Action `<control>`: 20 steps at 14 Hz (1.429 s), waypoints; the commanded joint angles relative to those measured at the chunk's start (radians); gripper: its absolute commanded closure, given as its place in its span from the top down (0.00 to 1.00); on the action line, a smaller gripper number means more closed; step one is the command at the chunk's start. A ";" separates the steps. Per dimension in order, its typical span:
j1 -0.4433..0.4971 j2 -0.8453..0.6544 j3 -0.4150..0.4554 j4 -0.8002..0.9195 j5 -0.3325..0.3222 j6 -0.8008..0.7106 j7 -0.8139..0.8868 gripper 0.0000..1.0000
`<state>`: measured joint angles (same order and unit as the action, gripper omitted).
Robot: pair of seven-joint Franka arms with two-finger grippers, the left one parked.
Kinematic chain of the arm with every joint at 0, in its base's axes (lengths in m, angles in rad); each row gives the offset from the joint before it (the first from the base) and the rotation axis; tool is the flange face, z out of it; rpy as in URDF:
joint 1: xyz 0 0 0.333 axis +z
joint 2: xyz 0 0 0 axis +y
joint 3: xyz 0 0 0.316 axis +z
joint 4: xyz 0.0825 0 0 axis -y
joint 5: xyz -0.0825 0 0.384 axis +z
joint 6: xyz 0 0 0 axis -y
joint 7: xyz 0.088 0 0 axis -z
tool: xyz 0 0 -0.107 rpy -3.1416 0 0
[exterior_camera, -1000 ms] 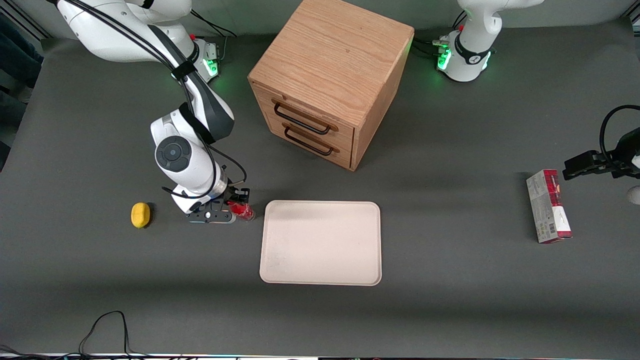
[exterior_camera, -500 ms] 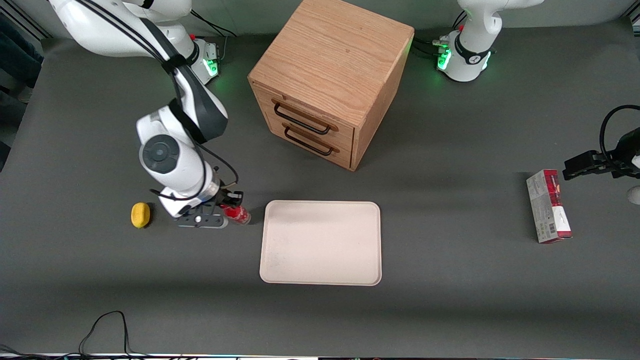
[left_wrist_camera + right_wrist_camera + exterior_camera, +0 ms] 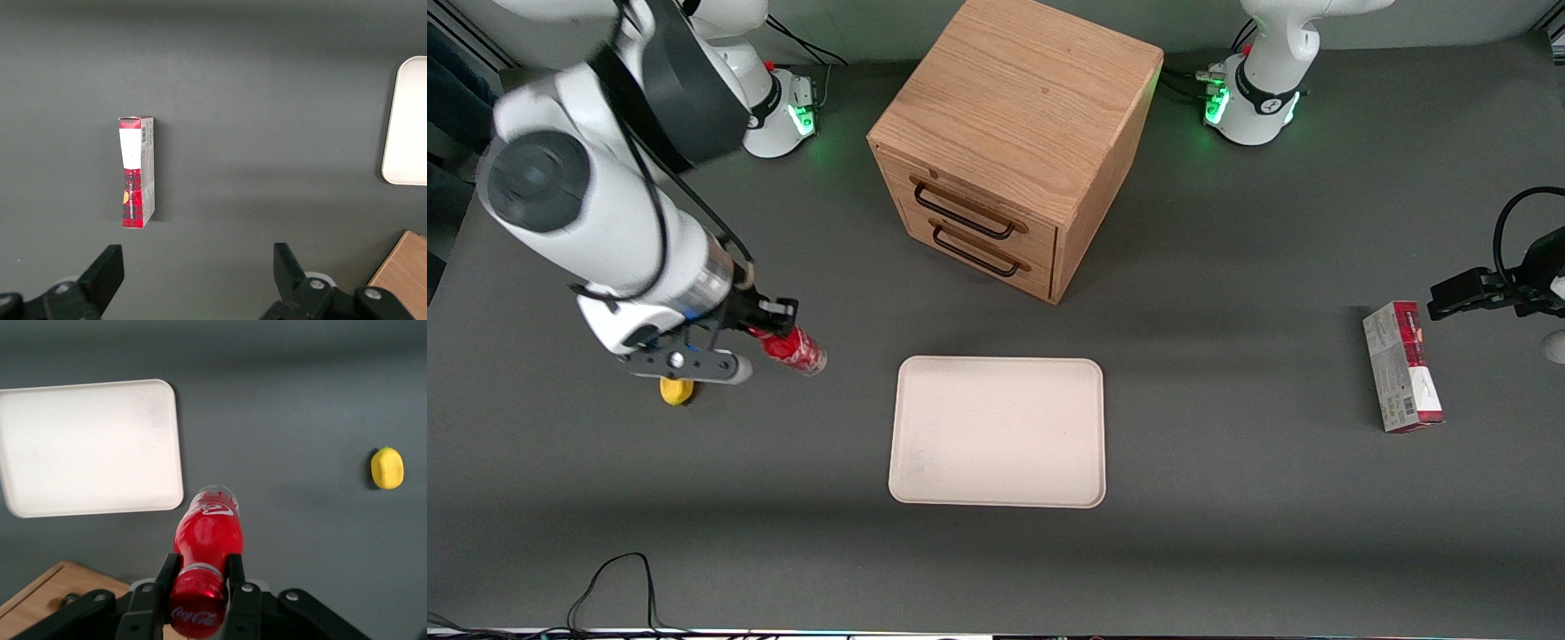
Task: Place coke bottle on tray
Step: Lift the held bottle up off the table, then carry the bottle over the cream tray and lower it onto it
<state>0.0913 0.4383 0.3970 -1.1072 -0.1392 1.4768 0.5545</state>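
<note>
The whole table [image 3: 1227, 551] is seen from high at the front, looking steeply down. The right wrist camera looks down past the gripper [image 3: 200, 587] from well above; the tray [image 3: 996, 432] is shared by all three views.

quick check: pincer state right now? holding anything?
Right pincer: shut on the coke bottle at its neck, lifted off the table, above the spot between the yellow lump and the tray.

White arm [image 3: 605, 231], grey joint caps, black cables, black gripper [image 3: 769, 333].
</note>
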 commanded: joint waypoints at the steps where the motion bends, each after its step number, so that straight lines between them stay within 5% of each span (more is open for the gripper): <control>1: 0.004 0.123 0.061 0.191 0.003 -0.053 0.021 0.00; 7: 0.016 0.316 0.131 0.291 -0.008 0.222 0.048 0.00; 13: 0.074 0.499 0.137 0.285 -0.196 0.422 -0.004 0.00; 20: 0.097 0.550 0.132 0.222 -0.342 0.473 -0.001 0.00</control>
<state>0.1870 0.9815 0.5182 -0.8898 -0.4364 1.9432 0.5652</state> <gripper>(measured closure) 0.656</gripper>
